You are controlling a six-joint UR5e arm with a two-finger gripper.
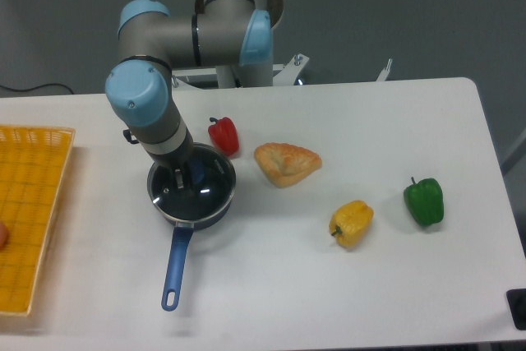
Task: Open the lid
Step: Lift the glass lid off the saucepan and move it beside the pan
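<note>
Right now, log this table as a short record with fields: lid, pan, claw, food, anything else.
lid: glass lid lying on the saucepan, not yet lifted
pan: dark blue saucepan, long blue handle pointing toward the table's front edge
claw: claw down over the lid at its blue knob; whether it is closed cannot be told
food: red pepper beside the pan's far rim; pastry; yellow pepper; green pepper
other: yellow basket at the left edge of the white table
</note>
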